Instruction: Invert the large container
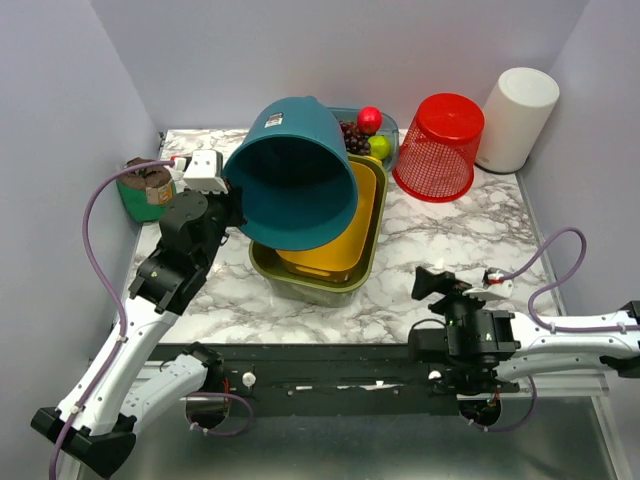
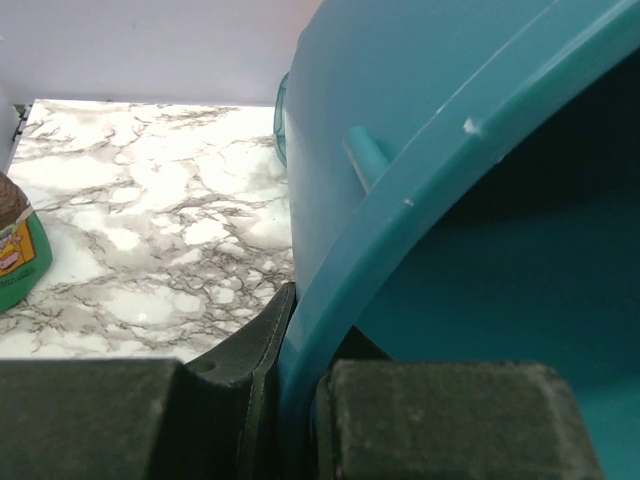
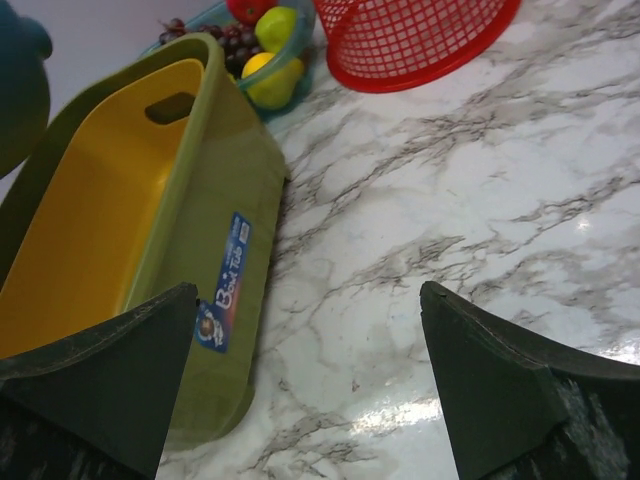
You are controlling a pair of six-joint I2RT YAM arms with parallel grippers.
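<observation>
Your table (image 1: 470, 235) is white marble with grey veining. Near its middle you have an olive tub (image 1: 320, 292) sitting flat, with a yellow tub (image 1: 340, 250) nested inside it. Behind that, toward the back edge, a clear fruit tray (image 1: 391, 128) rests just beside a red mesh basket (image 1: 438, 145) standing mouth down. A white cylinder (image 1: 517, 118) stands upright in the back right corner. A green cup (image 1: 138, 203) sits at the left edge.

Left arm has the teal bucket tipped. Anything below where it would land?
Yes. The yellow tub nested in the green tub lies directly under the teal bucket, which the left gripper holds by its rim. Bare table lies right of them.
</observation>
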